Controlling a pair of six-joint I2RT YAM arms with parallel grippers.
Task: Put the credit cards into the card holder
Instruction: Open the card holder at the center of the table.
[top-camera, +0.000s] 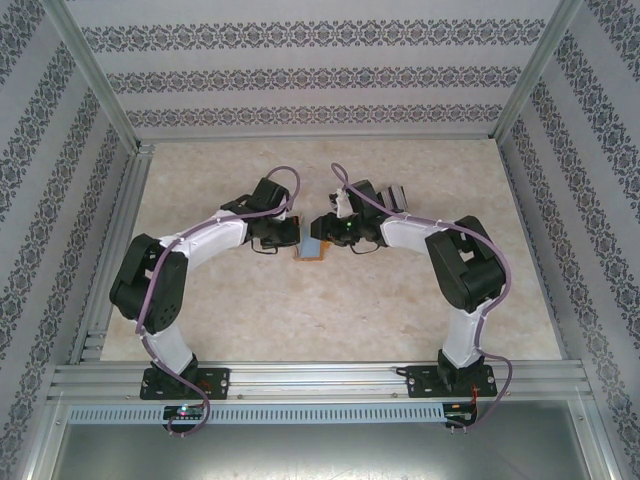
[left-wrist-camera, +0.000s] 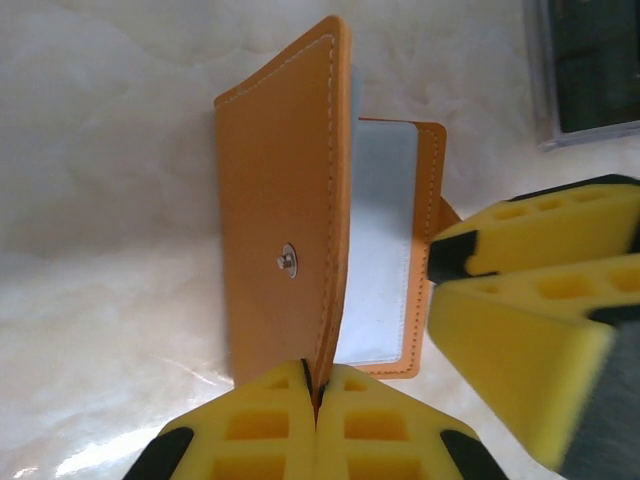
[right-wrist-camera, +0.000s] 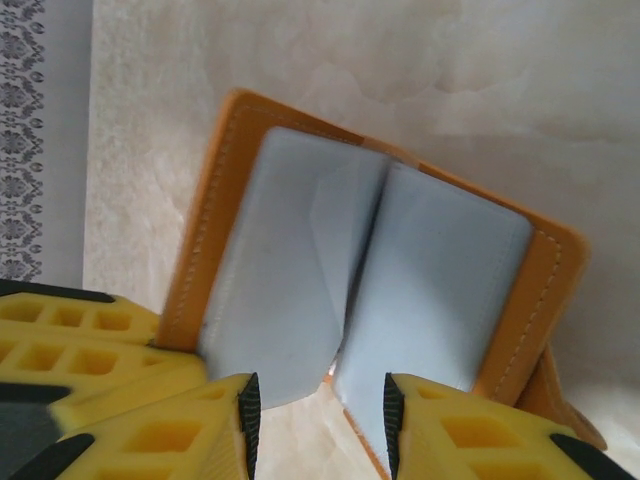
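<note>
- The left gripper (left-wrist-camera: 316, 388) is closed tight on the lower edge of one orange cover of the card holder (left-wrist-camera: 280, 200). It keeps this cover standing upright.
- The right gripper (right-wrist-camera: 320, 405) has its jaws partly apart. The lower edges of the pale blue-grey pockets (right-wrist-camera: 440, 280) lie in the gap, and the pads do not press them.
- The card holder is opened like a book. It has white stitching along the rim and a small metal snap (left-wrist-camera: 287, 260) on the outside of the raised cover.
- It rests on the pale table (top-camera: 300, 330), in the middle, between the two grippers.
- The credit cards (left-wrist-camera: 590, 70) lie flat just behind the right gripper.
- The left arm (top-camera: 160, 280) and the right arm (top-camera: 460, 270) both bend inward, with the wrists facing each other.
</note>
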